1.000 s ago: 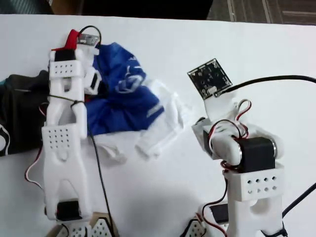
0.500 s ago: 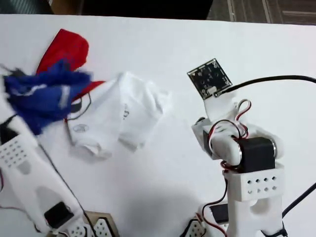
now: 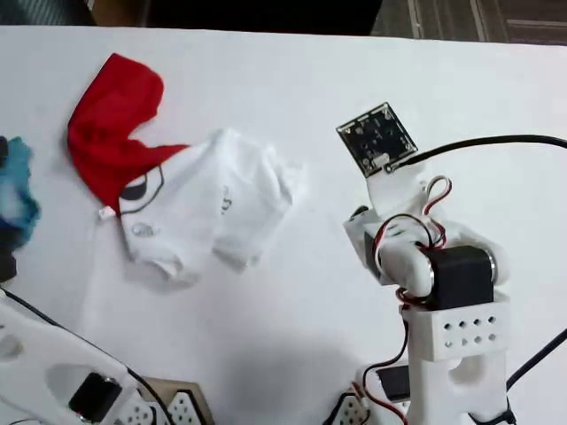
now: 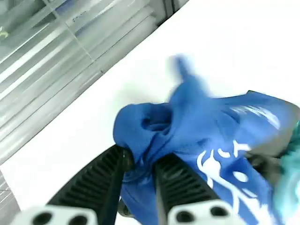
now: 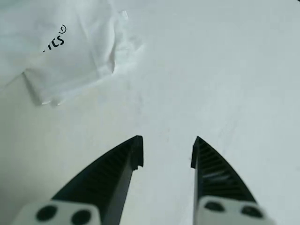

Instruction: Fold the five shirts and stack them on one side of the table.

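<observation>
Blue shirt bunched in clenched left gripper, at 9 o'clock on table. Right gripper released, empty. Best spread it flat, clear of white shirt, before letting go.

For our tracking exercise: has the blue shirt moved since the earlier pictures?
Yes: the left gripper carried the blue shirt left, off the white shirt, to the table edge.
</observation>
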